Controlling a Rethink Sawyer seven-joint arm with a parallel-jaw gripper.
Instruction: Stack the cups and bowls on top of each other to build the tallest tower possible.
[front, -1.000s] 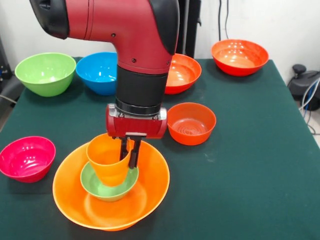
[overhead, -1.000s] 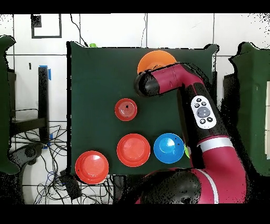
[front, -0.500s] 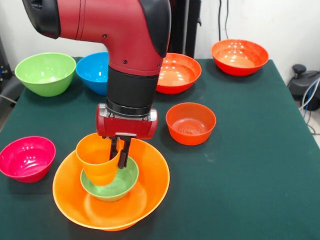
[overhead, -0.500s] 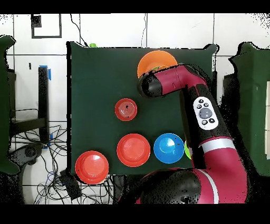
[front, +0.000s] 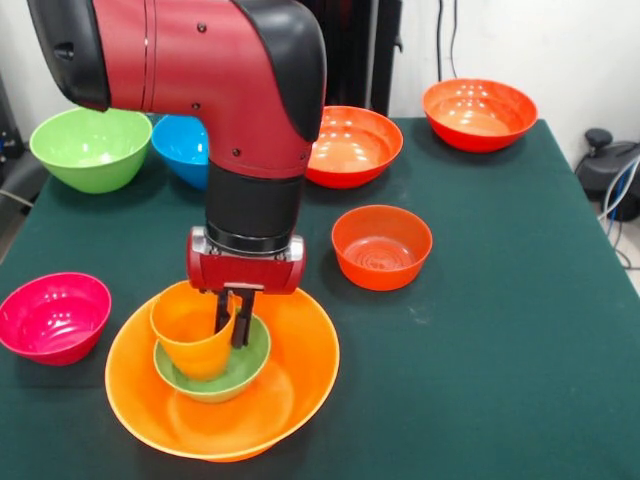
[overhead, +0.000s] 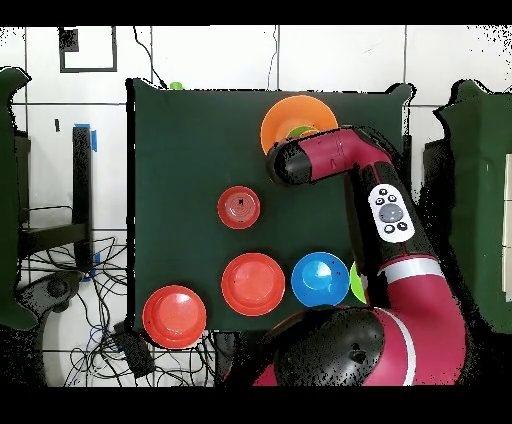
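Since before, gripper (front: 233, 322) and orange cup (front: 195, 335) sit lower, left. Fingers pinch the cup's rim; it rests tilted in the green bowl (front: 245, 368).

A table (front: 520, 300) with a dark green cloth is carrying seven bowls directly: a large orange bowl (front: 290, 400), a pink bowl (front: 52, 316), a small red-orange bowl (front: 382, 246), a green bowl (front: 90, 146), a blue bowl (front: 185, 145), and two wider red-orange bowls (front: 355, 145) (front: 479, 113).
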